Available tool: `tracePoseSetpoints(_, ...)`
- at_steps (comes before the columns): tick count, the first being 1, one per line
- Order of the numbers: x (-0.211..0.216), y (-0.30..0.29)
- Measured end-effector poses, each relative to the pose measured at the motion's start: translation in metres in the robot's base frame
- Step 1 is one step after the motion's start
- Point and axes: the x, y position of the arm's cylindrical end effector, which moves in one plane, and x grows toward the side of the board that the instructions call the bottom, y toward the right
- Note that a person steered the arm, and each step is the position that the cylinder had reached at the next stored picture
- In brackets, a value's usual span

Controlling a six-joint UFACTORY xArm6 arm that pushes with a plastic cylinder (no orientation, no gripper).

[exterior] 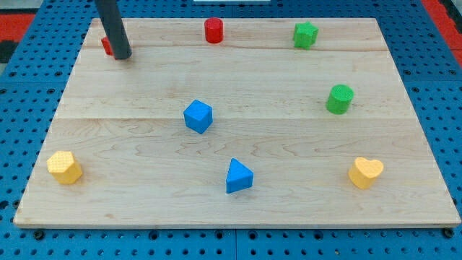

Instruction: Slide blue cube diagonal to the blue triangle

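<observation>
Blue cube (198,116) sits mid-desk, one corner turned toward the near edge, no long axis, just far-left of the blue triangle (238,176). My tip (121,56), bare and grasping nothing, stands well apart at far left.

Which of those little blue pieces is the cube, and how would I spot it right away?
Start at the wooden board and look near its middle, a little toward the view's left. The blue cube sits there alone, above and left of the blue triangle. It is boxy with flat square faces, while its blue neighbour is a wedge.
</observation>
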Motion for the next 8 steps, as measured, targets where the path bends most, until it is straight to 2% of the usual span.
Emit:
tracePoseSetpoints(1, 0.024, 0.013)
tracePoseSetpoints(2, 0.020, -0.025)
tracePoseSetpoints(3, -0.018, -0.018)
tracePoseSetpoints(4, -0.037, 0.002)
tracePoseSetpoints(6, -0.027, 0.016)
tracePoseSetpoints(8, -0.019, 0.069)
